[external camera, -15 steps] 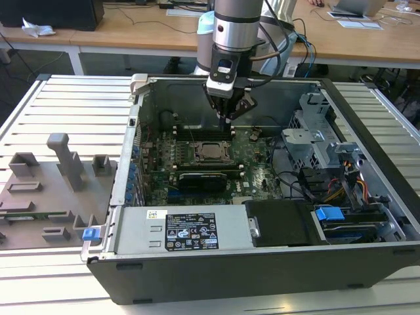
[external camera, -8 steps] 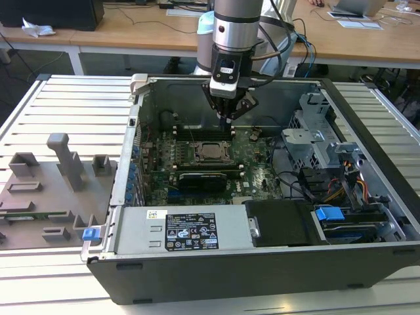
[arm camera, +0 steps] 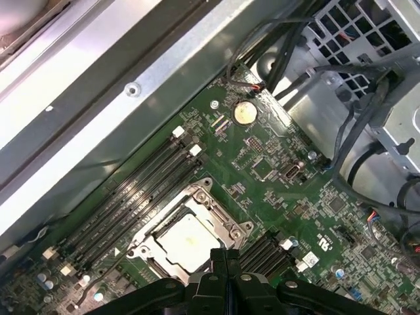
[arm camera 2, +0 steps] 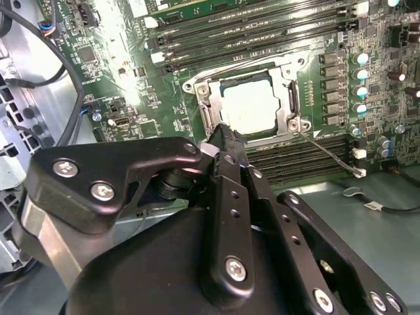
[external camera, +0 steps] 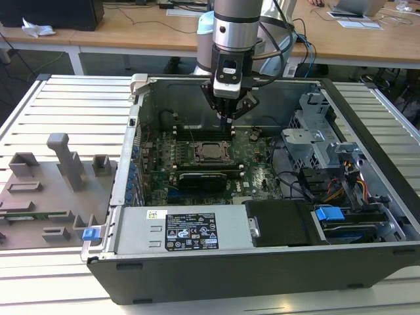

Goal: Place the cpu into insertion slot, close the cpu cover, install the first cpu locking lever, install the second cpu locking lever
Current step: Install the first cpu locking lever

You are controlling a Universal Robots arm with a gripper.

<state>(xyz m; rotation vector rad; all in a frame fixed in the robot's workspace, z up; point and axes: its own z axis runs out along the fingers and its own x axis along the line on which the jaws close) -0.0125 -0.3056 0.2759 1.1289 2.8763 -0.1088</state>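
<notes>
Here we are inside the open computer case [external camera: 262,275] on the slatted table [external camera: 65,111], and the gripper [external camera: 230,118] hangs from the arm above the green motherboard [external camera: 256,170], at about one o'clock of the cpu [external camera: 211,151] in the exterior view. In both wrist views its black fingers [arm camera: 225,262] are pressed together with nothing between them: a closed, empty gripper [arm camera 2: 220,134]. The tips sit just beside the socket's edge, though I can't tell whether they touch it. The cpu [arm camera 2: 248,105] already lies flat in the insertion slot [arm camera 2: 203,92], silver-grey top up. The cpu cover [arm camera 2: 293,98] is down around it, and the chip shows through its window. A thin metal locking lever [arm camera 2: 328,152] runs from one corner of the socket and slants out over the memory slots [arm camera 2: 262,26]; it looks unlatched. In the first wrist view the cpu [arm camera: 187,239] is framed by the cover [arm camera: 223,209], with a coin cell [arm camera: 244,113] further along the board. In the exterior view a black expansion card [external camera: 203,178] lies at six o'clock of the socket, with the power supply [external camera: 184,230] beyond it. The drive cage [external camera: 315,125] stands at two o'clock, and a grey fixture tray [external camera: 52,190] rests outside the case at nine o'clock.
</notes>
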